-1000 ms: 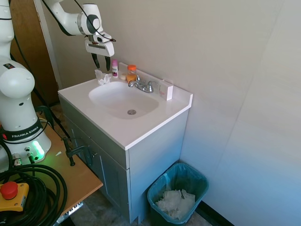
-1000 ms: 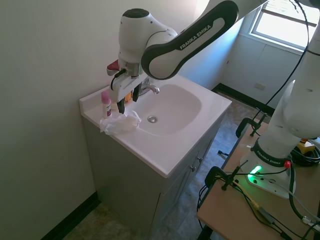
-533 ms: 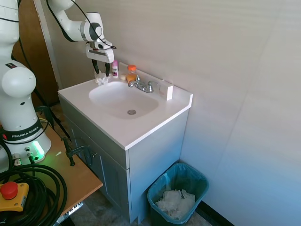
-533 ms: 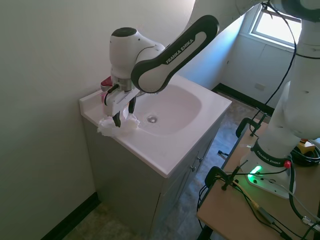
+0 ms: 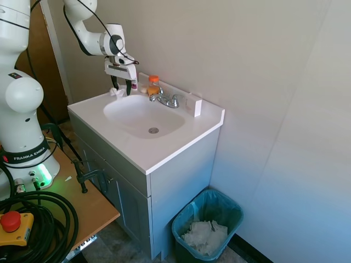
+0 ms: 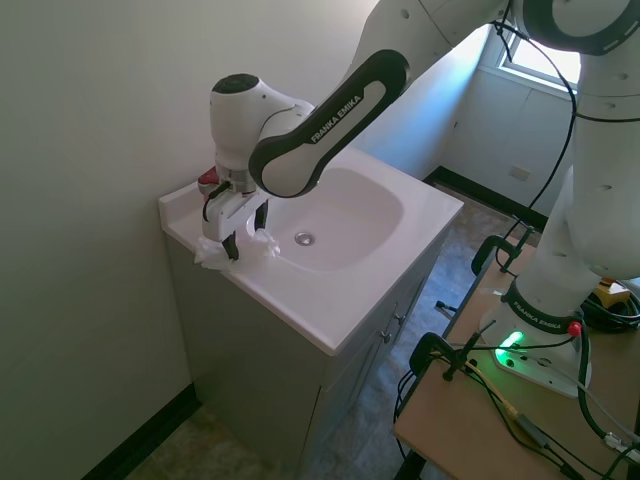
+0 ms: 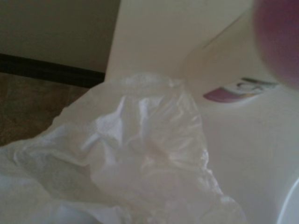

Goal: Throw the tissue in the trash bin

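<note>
Gripper's dropped right onto the tissue now

A second ago the gripper [image 6: 241, 240] hung above the vanity corner; now it's lowered so its open fingers straddle the tissue [image 6: 213, 253], whose crumpled folds fill the wrist view.

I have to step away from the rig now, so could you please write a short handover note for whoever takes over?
Gripper: open, fingers straddling the tissue, not yet closed.
Tissue: on the vanity top, at the back corner beside the basin, near the small bottles.
Trash bin: on the floor next to the vanity, already holding crumpled paper.
Done: approach to the tissue.
Left: close, lift, carry to the bin, release.
</note>
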### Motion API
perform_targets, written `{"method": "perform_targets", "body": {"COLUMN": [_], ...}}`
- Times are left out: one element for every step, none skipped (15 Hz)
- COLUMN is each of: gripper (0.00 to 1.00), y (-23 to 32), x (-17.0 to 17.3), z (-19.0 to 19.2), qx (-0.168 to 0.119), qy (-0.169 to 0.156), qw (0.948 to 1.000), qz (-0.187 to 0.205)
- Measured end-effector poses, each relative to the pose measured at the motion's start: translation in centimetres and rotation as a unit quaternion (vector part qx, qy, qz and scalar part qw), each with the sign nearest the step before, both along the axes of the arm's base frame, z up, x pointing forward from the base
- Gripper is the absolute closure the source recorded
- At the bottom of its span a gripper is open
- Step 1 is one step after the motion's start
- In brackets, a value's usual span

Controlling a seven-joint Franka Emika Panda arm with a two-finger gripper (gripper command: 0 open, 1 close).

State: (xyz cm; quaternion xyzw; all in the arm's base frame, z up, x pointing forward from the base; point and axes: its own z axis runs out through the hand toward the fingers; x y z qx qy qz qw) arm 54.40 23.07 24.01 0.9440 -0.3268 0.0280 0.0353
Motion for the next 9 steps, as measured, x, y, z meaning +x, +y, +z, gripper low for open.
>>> {"method": "perform_targets", "body": {"gripper": [1.00, 1.00, 1.00, 1.00, 1.00, 1.00, 1.00, 1.00, 1.00], "y": [-0.08, -0.14, -0.24, -0.30, -0.35, -0.37, -0.38, -0.40, -0.39], "x": [0.06, 0.07, 0.09, 0.09, 0.09, 0.06, 0.05, 0.02, -0.01], "z": [0.06, 0.07, 0.04, 0.02, 0.00, -0.02, -0.04, -0.06, -0.08], "qx": [0.000, -0.001, -0.001, -0.001, -0.002, -0.002, -0.003, -0.004, -0.004], "qy": [0.002, 0.003, 0.004, 0.005, 0.006, 0.007, 0.008, 0.009, 0.010], "qw": [1.0000, 1.0000, 1.0000, 1.0000, 1.0000, 0.9999, 0.9999, 0.9999, 0.9999], "qz": [-0.002, -0.003, -0.005, -0.006, -0.007, -0.007, -0.007, -0.007, -0.007]}}
